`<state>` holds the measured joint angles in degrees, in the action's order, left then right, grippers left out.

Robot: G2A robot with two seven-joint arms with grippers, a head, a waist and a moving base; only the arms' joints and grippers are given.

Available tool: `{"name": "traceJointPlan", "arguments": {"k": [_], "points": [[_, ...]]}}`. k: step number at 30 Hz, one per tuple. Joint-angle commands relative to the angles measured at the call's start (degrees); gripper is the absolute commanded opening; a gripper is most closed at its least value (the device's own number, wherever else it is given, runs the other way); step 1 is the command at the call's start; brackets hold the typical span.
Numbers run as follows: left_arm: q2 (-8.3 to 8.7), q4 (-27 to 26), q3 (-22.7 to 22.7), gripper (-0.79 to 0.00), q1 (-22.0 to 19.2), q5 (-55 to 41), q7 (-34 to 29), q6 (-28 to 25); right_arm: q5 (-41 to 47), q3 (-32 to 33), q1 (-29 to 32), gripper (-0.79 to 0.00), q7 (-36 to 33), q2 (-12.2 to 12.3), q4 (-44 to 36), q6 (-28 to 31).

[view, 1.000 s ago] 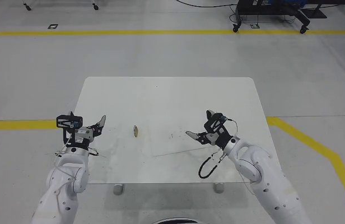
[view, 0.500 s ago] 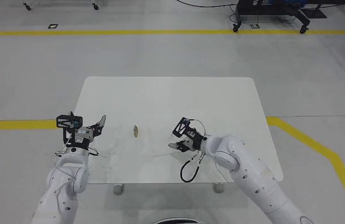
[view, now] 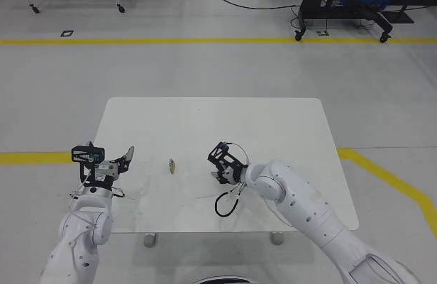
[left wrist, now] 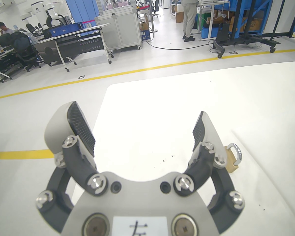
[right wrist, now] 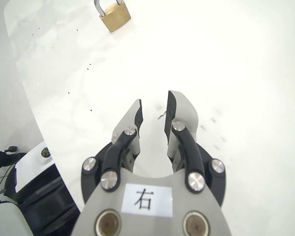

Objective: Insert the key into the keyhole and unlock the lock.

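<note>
Pale workshop floor crossed by yellow lines surrounds the white rectangular table [view: 275,124], and the whole job sits on its bare top. At the table's left edge hangs the left gripper [left wrist: 137,112], its grey ribbed fingers spread wide and holding nothing. It points across the surface toward the far side, with the lock off to its right, so I judge it is parked ready to steady the lock body once a key arrives.

Near it, toward the middle, the small brass padlock [right wrist: 115,18] stands upright. Its bright steel shackle [right wrist: 97,2] is seated in the body, so it is not yet unlocked. Standing loose like this, it would likely slide under a pushing key, which is why a second hold seems called for.

Further right, well apart from the padlock, the right gripper [right wrist: 154,99] angles down at the tabletop. Its black-padded fingers stand a narrow gap apart and clamp on nothing. In that gap, close against one pad, a thin grey sliver of metal [right wrist: 161,115] rests on the table. It is too small to be certain, but it is probably the key. Whether the pad touches it I cannot tell. The narrowed, lowered fingers suit a pinch pickup, the step I take to be in hand.
</note>
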<state>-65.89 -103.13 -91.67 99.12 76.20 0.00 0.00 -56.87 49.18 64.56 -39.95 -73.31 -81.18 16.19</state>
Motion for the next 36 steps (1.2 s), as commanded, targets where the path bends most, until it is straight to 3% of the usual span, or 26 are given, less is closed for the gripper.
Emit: {"name": "traceJointPlan", "arguments": {"k": [1, 3, 8, 14, 24, 36], "points": [[0.00, 0.0, 0.0, 0.000, 0.0, 0.0, 0.0, 0.0, -0.8, -0.2, 0.0, -0.557, -0.3, -0.1, 0.0, -1.7], [0.00, 0.0, 0.0, 0.000, 0.0, 0.0, 0.0, 0.0, -1.2, -0.1, 0.1, -0.523, -0.5, -0.1, -0.1, -2.8], [0.00, 0.0, 0.0, 0.000, 0.0, 0.0, 0.0, 0.0, -1.3, -0.4, 0.2, -0.576, -1.1, -0.2, -0.5, -2.7], [0.00, 0.0, 0.0, 0.000, 0.0, 0.0, 0.0, 0.0, -1.9, -1.2, -0.5, -0.785, -3.0, -0.6, 0.3, -4.8], [0.00, 0.0, 0.0, 0.000, 0.0, 0.0, 0.0, 0.0, -3.3, 2.2, 3.1, -0.785, -1.2, 0.4, -4.0, -6.8], [0.00, 0.0, 0.0, 0.000, 0.0, 0.0, 0.0, 0.0, -2.4, 7.9, 8.1, -0.785, -0.3, 2.2, -10.0, -3.2]]}}
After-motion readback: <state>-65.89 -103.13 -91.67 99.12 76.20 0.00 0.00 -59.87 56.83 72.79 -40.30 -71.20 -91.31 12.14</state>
